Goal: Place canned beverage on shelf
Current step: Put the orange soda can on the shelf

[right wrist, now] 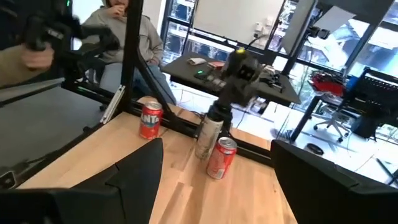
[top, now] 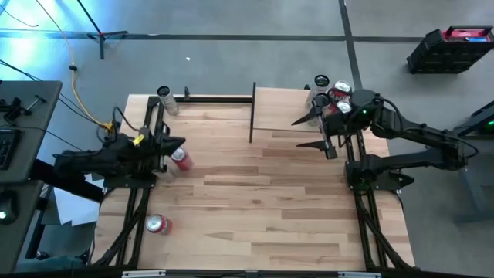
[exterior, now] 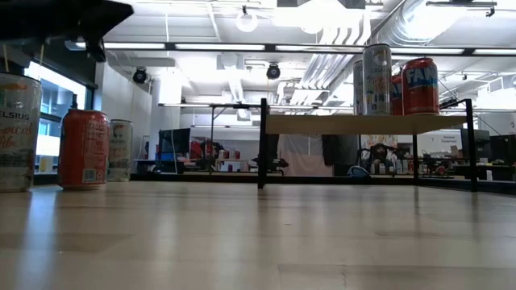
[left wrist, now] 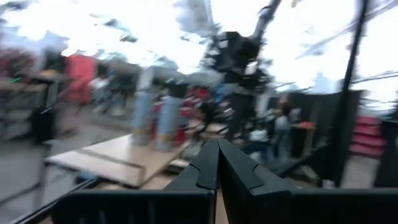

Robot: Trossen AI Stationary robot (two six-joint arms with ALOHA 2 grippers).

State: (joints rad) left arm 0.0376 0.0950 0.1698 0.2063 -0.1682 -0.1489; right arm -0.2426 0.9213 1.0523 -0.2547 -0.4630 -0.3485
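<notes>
Cans on shelf [top: 278, 108]: cluster [top: 330, 91] stood at far right corner — part of job done. Four cans left on table [top: 262, 201]: two by left gripper [top: 179, 143], one at far left corner [top: 166, 99], one near front edge [top: 158, 225]. Left fingers clenched, nothing held. Right gripper [top: 312, 131] over shelf, fingers spread, nothing held. Low view: shelf cans seen standing upright [exterior: 376, 79] — not clear from high view. Person [right wrist: 118, 28] seen in right wrist view only.

Shelf [top: 282, 108]: table's [top: 262, 201] far edge, right of centre.
On shelf: four cans [top: 333, 89], right end.
Left side: two cans [top: 182, 160] near left arm, one [top: 167, 99] at far corner, one [top: 158, 225] nearer front.
</notes>
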